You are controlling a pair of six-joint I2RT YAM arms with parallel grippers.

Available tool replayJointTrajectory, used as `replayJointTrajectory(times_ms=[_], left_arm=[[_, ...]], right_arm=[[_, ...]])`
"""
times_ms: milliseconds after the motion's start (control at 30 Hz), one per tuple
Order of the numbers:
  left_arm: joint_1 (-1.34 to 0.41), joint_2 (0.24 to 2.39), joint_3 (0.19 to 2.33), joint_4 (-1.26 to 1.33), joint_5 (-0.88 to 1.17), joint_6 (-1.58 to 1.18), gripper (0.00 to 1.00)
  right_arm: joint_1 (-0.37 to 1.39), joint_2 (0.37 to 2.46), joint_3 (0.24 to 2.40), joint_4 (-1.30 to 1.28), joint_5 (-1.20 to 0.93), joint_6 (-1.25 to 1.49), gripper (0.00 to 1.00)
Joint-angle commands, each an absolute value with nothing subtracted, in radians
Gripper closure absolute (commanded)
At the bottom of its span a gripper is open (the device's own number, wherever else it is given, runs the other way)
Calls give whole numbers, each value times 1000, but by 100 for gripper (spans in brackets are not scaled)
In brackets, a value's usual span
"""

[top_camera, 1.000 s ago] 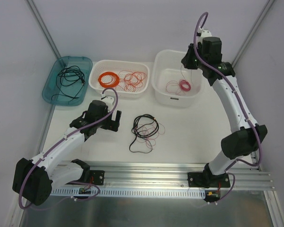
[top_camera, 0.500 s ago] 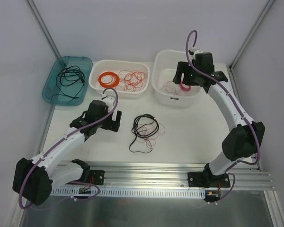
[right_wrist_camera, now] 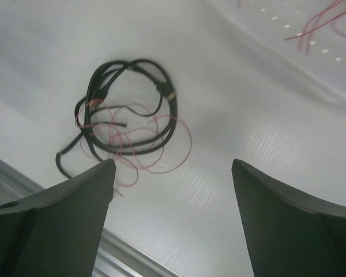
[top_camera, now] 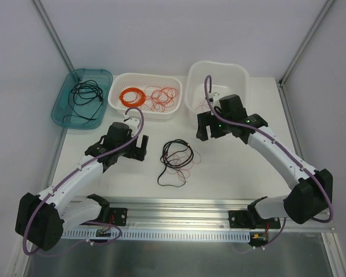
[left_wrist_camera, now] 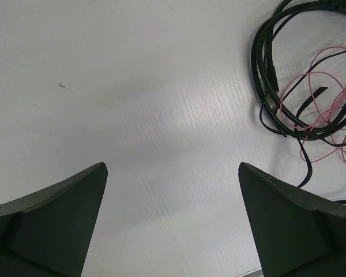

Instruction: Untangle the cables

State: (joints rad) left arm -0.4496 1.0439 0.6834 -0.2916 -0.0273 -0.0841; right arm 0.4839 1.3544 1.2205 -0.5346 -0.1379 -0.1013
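The right pincer [top_camera: 206,131] has swung out of the white tub [top_camera: 225,75] and down over the table [top_camera: 236,167], spread wide and empty. The left pincer [top_camera: 137,153] has not moved and also gapes, holding nothing. The cables [top_camera: 177,158] lie loose on the table between them, at 3 o'clock from the left pincer and 8 o'clock from the right.

Robot lab test cell, not a home. Bare white table [top_camera: 236,167] is boxed in by plain pale wall panels [top_camera: 161,34], with metal frame posts [top_camera: 51,34] at 11 and 1 o'clock. Slotted aluminium rail [top_camera: 207,206] at 6 o'clock carries two arm bases [top_camera: 251,218]. Sorting bins sit from 10 to 1 o'clock: teal tray [top_camera: 56,107], white basket [top_camera: 144,77], white tub [top_camera: 219,74].
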Motion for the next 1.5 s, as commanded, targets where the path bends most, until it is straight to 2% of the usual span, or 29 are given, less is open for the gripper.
replayJointTrajectory(times_ms=[0,367,567,733,767,833,867,967,1233,1467], left_arm=[[-440,1051,707,-291,-9,-66,1],[-440,1054,707,-293,-12,-67,1],[-439,1057,709,-293,-12,-63,1],[-439,1057,709,-293,-12,-63,1],[-439,1057,709,-293,-12,-63,1],[-440,1057,710,-293,-11,-63,1],[-440,1057,709,-293,-11,-63,1],[-440,1057,710,-295,-11,-63,1],[-439,1057,710,-295,-9,-61,1],[-439,1057,715,-293,-9,-61,1]], right_arm=[[544,1368,1177,-543,-247,-215,14],[667,1581,1152,-489,-308,-255,19],[704,1706,1181,-488,-321,-270,26],[716,1755,1190,-488,-337,-273,46],[719,1759,1189,-488,-341,-275,54],[724,1763,1186,-488,-342,-276,65],[726,1756,1184,-492,-342,-278,80],[729,1708,1187,-517,-336,-287,99],[729,1487,1304,-672,-265,-304,99],[736,1330,1584,-782,-222,-318,99]])
